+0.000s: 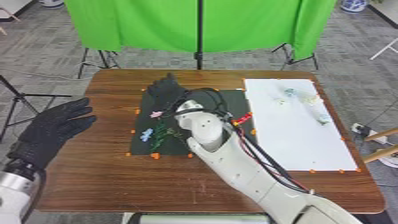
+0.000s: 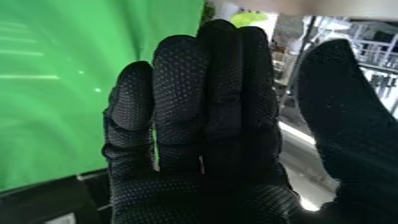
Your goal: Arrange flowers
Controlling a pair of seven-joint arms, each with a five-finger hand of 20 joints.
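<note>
My right hand (image 1: 166, 93) is over the upper left part of the dark mat (image 1: 233, 100), open. In the right wrist view the same hand (image 2: 204, 115) has straight fingers and its thumb spread apart, holding nothing. Below it on the mat lie a pink flower (image 1: 156, 114), a blue flower (image 1: 147, 134) and green stems (image 1: 160, 137). Several pale flowers rest on the white sheet (image 1: 289, 145), among them one near its top (image 1: 290, 92) and one by its right side (image 1: 323, 119). My left hand (image 1: 55, 129) is open at the table's left edge, apart from the flowers.
The brown table (image 1: 98, 175) carries small orange markers around the mat and sheet. My right forearm crosses the mat and the sheet's lower left side. A red item (image 1: 243, 118) shows beside that arm. A green curtain (image 1: 142, 25) hangs beyond the table.
</note>
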